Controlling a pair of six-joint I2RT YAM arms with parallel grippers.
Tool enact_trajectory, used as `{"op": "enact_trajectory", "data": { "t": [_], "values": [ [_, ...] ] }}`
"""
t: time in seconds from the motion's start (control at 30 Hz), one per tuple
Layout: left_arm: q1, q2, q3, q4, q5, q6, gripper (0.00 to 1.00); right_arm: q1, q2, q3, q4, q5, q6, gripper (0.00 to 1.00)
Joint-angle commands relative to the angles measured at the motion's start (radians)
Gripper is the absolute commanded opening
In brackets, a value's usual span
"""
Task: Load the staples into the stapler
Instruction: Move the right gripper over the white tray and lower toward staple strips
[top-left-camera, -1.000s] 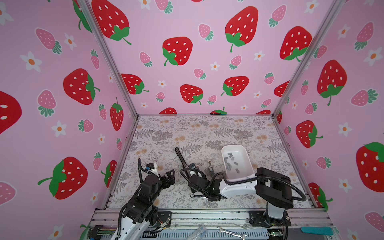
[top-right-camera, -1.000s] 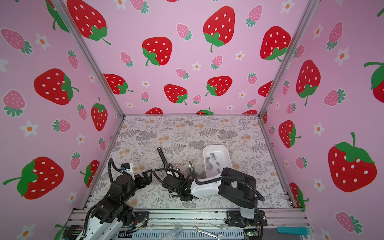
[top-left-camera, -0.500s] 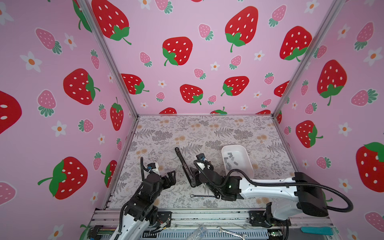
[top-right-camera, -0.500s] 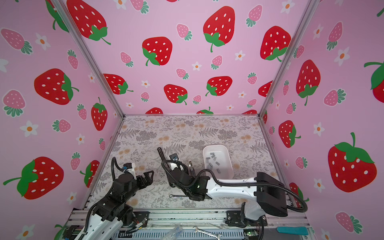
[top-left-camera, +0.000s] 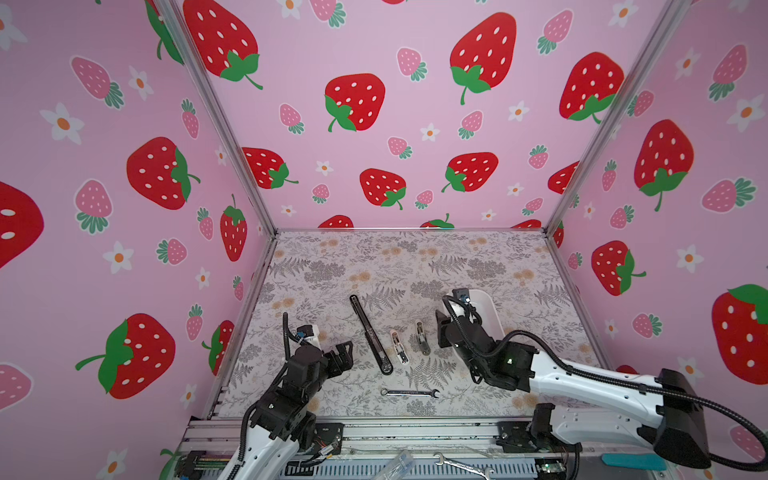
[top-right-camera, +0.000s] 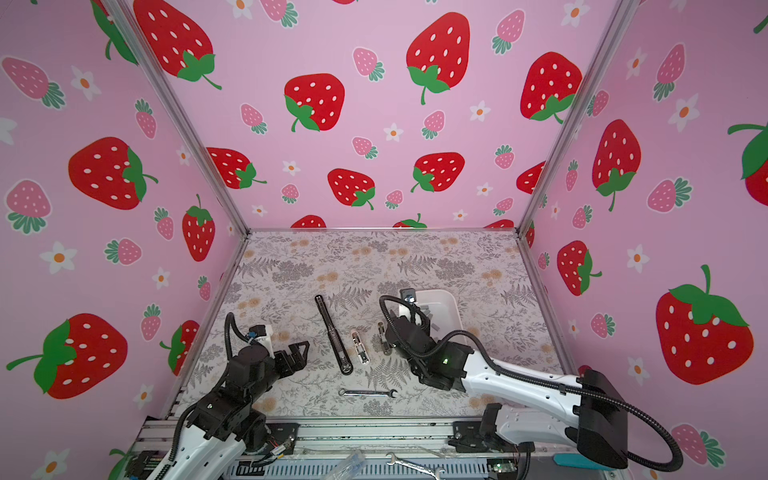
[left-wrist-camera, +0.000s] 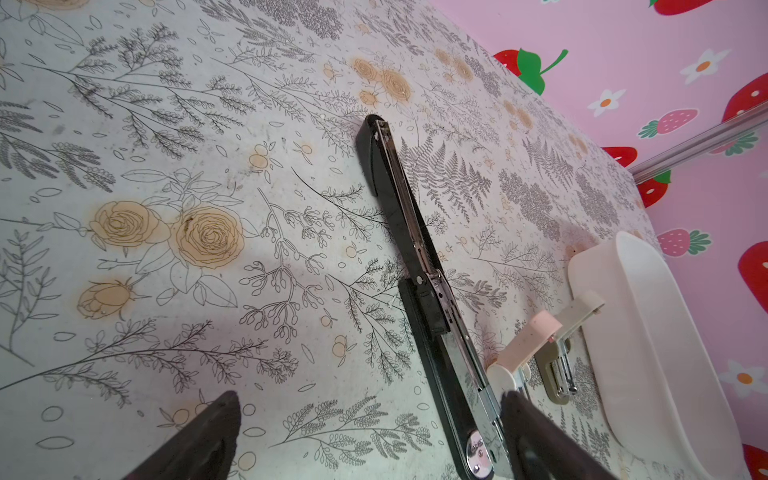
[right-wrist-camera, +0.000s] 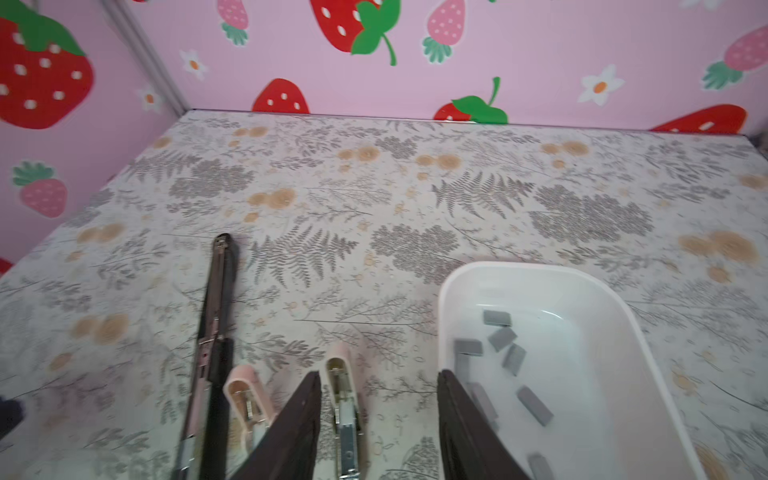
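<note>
I log: staples loose in white tray; left fingers wide, empty; right fingers partly parted, empty.

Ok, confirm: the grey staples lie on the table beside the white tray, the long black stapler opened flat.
Wrong place: the staples lie inside the white tray, as the right wrist view shows. The long black stapler does lie opened flat.

Staples loose in white tray.
I count about seven: short flat grey strips, scattered at odd angles on the tray floor, some touching. Beside the tray lie three staplers on the mat, side by side, swung open, rails up: cream mini, pink mini, black stapler.
</note>
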Motion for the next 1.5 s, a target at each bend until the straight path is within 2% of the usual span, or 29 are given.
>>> {"op": "enact_trajectory", "data": {
  "t": [0.0, 0.2, 0.37, 0.6, 0.73, 1.07, 1.47],
  "values": [
    [-0.003, -0.001, -0.006, 0.023, -0.002, -0.005, 0.99, -0.107, -0.042, -0.069, -0.085, -0.061, 0.032, 0.47],
    [-0.004, 0.008, -0.006, 0.03, -0.004, -0.003, 0.99, -0.232, -0.032, -0.131, -0.033, -0.152, -0.014, 0.47],
    [-0.004, 0.024, -0.005, 0.048, -0.001, -0.004, 0.99, -0.301, 0.074, -0.133, 0.005, -0.205, -0.051, 0.44],
    [-0.003, 0.055, 0.006, 0.137, -0.087, 0.013, 0.99, -0.395, 0.227, -0.121, 0.096, -0.325, -0.113, 0.39],
    [-0.004, 0.124, -0.003, 0.218, -0.154, 0.059, 0.99, -0.441, 0.303, -0.08, 0.123, -0.395, -0.131, 0.37],
    [-0.003, 0.264, 0.038, 0.242, -0.141, 0.084, 0.99, -0.481, 0.442, -0.017, 0.144, -0.371, -0.135, 0.34],
    [-0.003, 0.243, 0.029, 0.227, -0.131, 0.079, 0.99, -0.489, 0.537, 0.002, 0.151, -0.379, -0.134, 0.34]
  ]
}}
